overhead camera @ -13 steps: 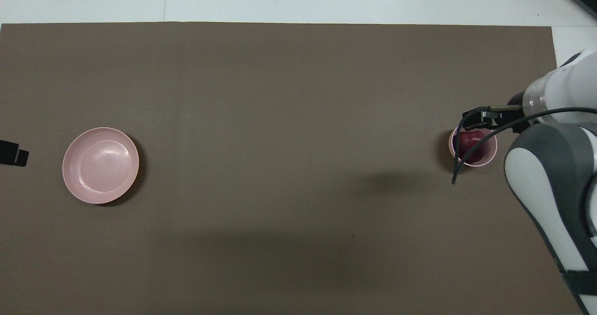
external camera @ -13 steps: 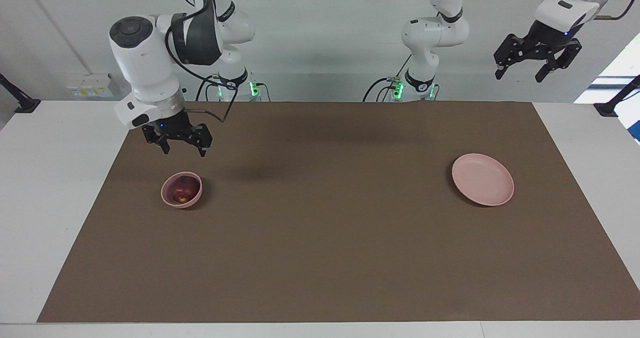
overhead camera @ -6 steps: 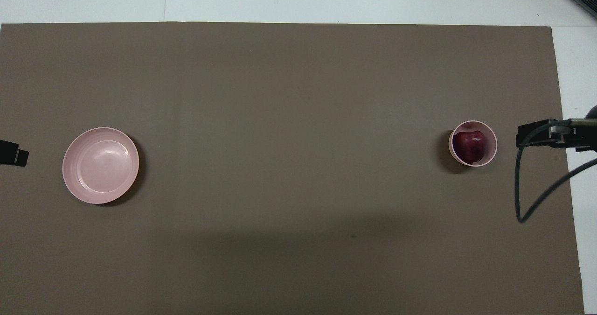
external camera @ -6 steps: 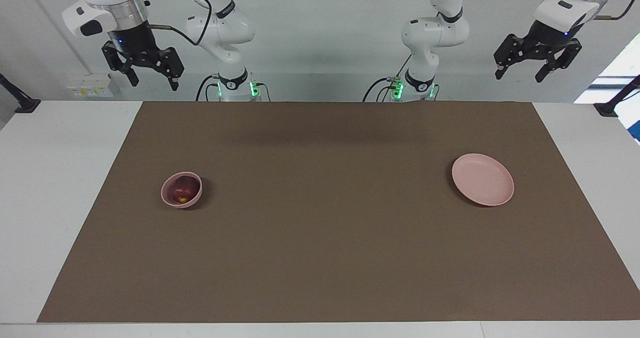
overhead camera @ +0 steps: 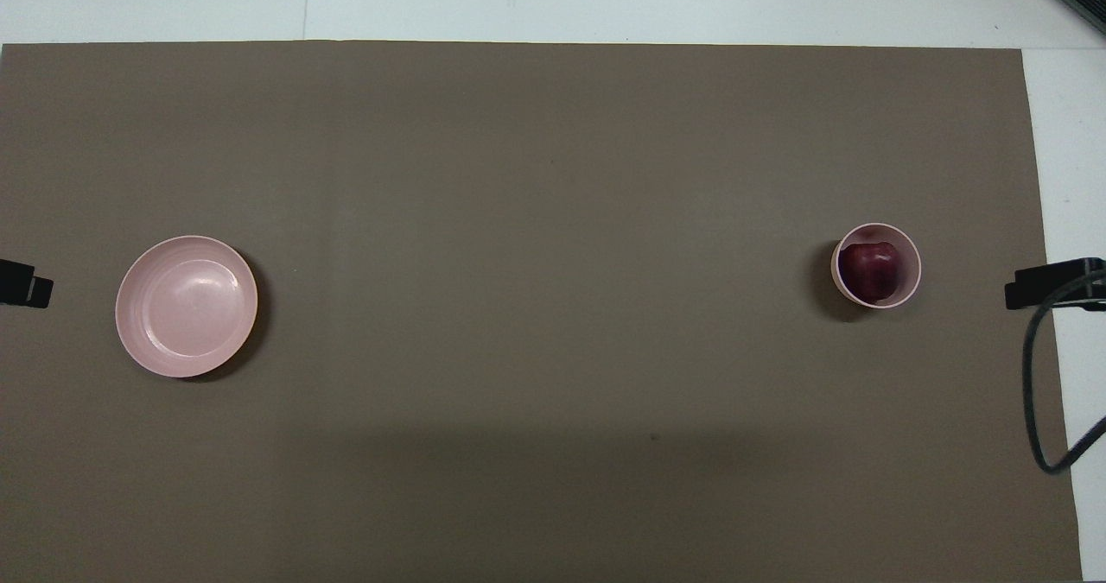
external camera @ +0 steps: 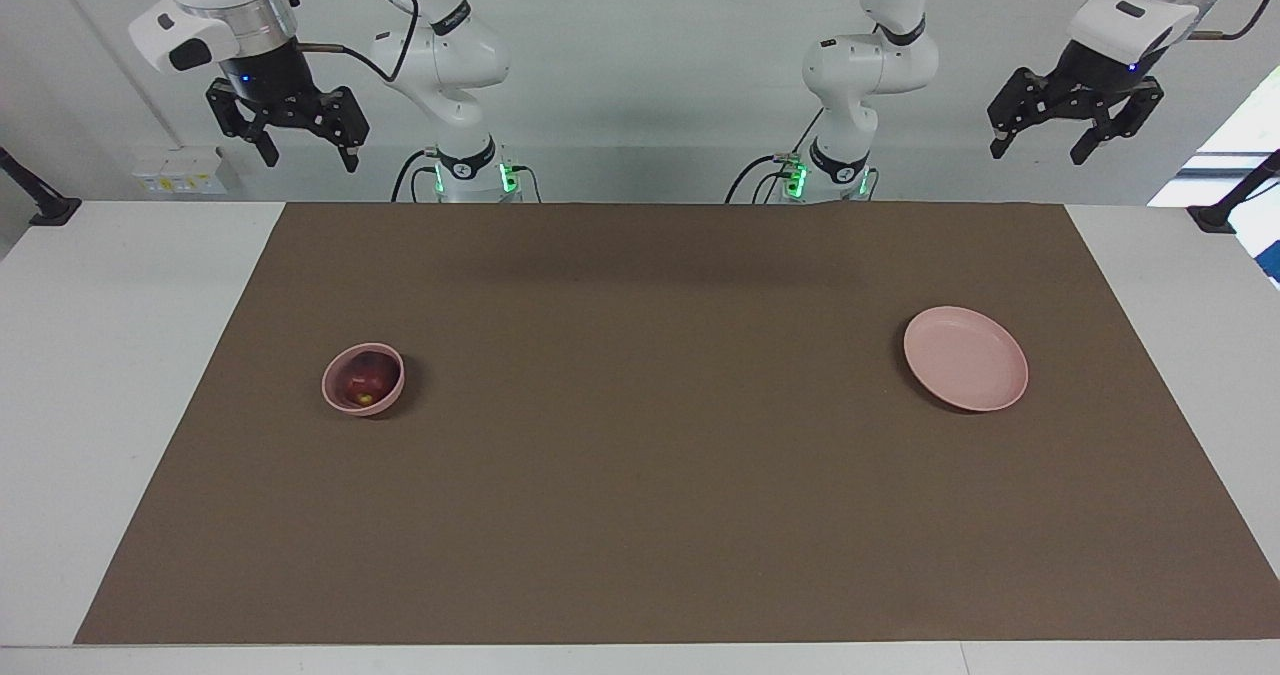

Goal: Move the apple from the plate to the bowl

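Grippers first: right gripper, which a second ago hung high above the bowl, has lifted clear to its own end of the table, jaws wide and empty; left gripper waits unchanged, likewise open. Farther out, apple sits in the bowl (plate bare), so the task looks finished.
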